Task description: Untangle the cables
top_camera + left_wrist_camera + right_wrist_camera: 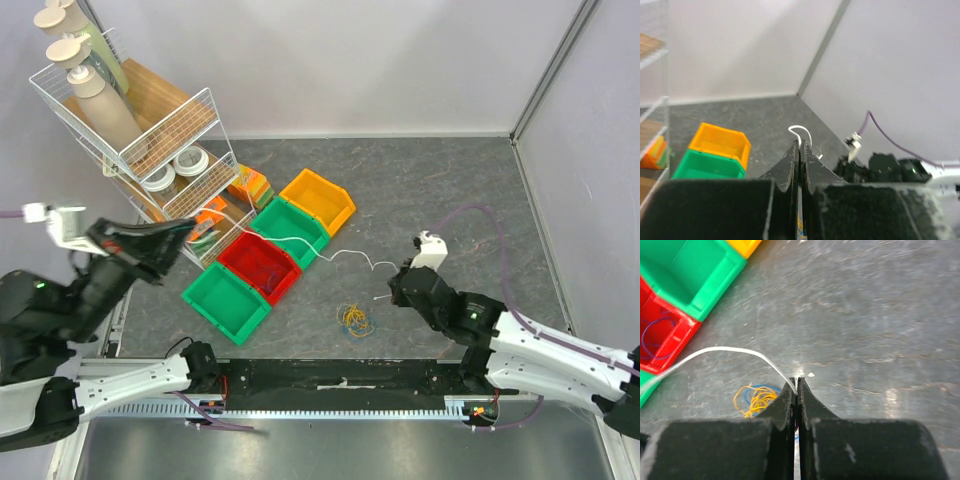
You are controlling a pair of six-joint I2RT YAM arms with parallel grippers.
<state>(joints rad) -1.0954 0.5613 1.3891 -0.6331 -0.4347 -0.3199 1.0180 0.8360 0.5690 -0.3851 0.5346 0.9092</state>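
Note:
A small tangle of yellow and blue wires (353, 320) lies on the grey table in front of the bins; it also shows in the right wrist view (756, 399). A thin white cable (300, 243) runs slack from my left gripper (188, 233) over the bins to my right gripper (393, 285). In the left wrist view my left gripper (800, 146) is shut, with the white cable (801, 131) curling out of its tip. In the right wrist view my right gripper (797, 385) is shut on the white cable's (730, 349) other end, just right of the tangle.
Four bins stand in a diagonal row: orange (317, 200), green (290, 228), red (260, 265) with thin strands inside, green (226, 300). A white wire rack (150, 130) with bottles stands at back left. A purple hose (490, 225) loops at right.

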